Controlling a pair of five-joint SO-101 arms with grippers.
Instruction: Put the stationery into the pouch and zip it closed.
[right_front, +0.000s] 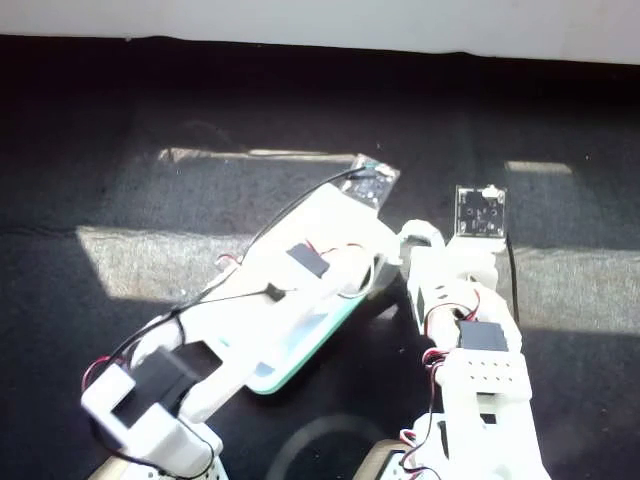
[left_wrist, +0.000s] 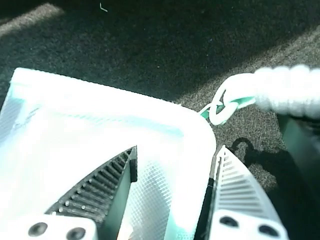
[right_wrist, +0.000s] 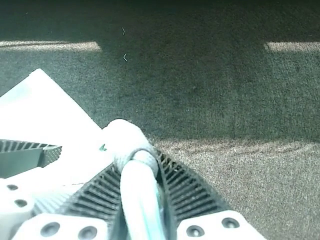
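The right gripper (right_wrist: 142, 162) is pinching the white cord pull (right_wrist: 127, 137) at 3 o'clock of the translucent mint-edged pouch (left_wrist: 100, 115). The left gripper (left_wrist: 177, 152), fingers spread, is bracing it. Zipping is seemingly underway.

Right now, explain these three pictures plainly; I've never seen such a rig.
Two white robot arms stand side by side at a table covered in dark cloth. One picture looks down from above; the other two come from cameras on the arms' wrists. A translucent pouch with a mint-green edge lies on the cloth. The left gripper sits over the pouch's corner. The right gripper is shut on the white cord at that corner.
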